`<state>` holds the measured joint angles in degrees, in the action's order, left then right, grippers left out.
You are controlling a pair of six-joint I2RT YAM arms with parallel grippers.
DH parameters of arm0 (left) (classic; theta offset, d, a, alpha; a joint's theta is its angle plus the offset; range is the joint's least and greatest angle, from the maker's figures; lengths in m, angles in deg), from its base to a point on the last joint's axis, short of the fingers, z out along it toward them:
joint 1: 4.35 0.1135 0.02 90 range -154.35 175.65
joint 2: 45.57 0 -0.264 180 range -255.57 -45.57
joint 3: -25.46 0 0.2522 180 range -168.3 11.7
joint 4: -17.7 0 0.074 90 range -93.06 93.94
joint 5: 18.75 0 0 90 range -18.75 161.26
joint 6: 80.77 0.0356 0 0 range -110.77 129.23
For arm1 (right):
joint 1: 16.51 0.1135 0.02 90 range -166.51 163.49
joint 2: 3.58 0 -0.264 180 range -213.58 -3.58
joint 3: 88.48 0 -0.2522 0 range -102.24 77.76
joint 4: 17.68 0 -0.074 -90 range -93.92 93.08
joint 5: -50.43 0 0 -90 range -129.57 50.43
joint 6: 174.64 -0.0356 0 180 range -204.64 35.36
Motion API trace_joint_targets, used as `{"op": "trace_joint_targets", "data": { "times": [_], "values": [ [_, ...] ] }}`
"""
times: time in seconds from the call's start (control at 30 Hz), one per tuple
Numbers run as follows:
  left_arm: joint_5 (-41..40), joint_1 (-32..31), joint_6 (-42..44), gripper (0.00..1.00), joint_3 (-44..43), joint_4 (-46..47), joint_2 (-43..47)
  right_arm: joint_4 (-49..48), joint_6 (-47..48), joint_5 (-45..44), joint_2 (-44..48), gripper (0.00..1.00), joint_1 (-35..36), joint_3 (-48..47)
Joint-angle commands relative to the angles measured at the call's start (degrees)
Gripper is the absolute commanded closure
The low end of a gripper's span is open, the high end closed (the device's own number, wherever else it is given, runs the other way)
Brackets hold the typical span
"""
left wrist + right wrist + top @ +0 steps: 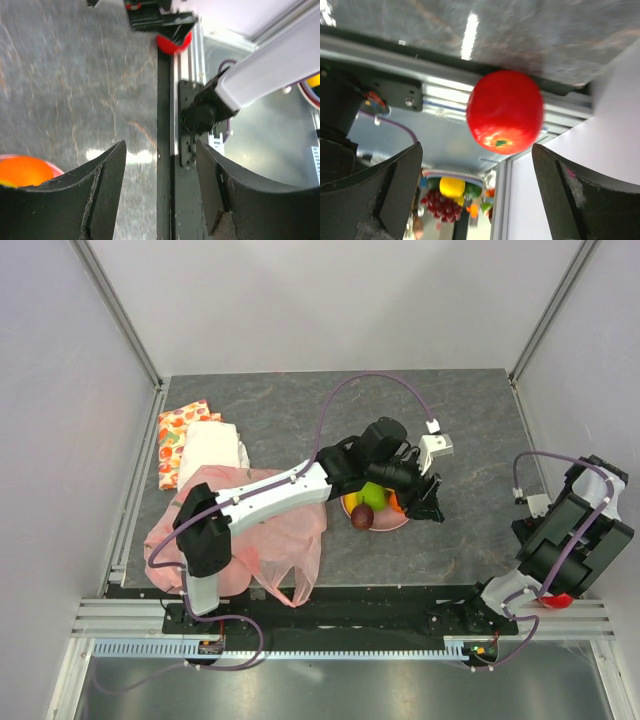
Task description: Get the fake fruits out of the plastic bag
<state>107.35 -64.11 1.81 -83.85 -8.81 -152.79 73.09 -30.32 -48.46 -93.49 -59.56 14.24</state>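
Plate (388, 527) holds green apple (373, 496), plum (361, 517) and orange (397, 503).

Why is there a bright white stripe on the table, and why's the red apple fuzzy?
Left wrist view: light glares white off the shiny table. Right wrist view: another glare stripe, and the red apple is slightly blurred. Top view: even light, sharp.

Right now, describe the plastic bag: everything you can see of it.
The plastic bag is thin, translucent, pale pink and crinkled. It lies slumped and mostly flat on the near left part of the dark table. The left arm crosses above it and hides part of it. One handle loop points towards the near edge. The bag's far side meets a folded white cloth. I can see no fruit in it.
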Motion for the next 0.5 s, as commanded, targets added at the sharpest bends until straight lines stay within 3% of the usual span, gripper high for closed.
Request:
{"op": "trace_joint_targets", "data": {
  "times": [0.0, 0.47],
  "values": [
    [0.12, 0.35, 3.2, 0.35, 1.5, -1.84, 4.56, 5.26, 1.4, -6.67, 1.31, 0.02, 0.77, 3.41],
    [-1.11, 2.29, 5.48, 0.35, 4.4, -3.86, 9.75, -13.55, 3.42, -17.48, 1.93, 0.02, 2.53, 14.66]
  ]
}}
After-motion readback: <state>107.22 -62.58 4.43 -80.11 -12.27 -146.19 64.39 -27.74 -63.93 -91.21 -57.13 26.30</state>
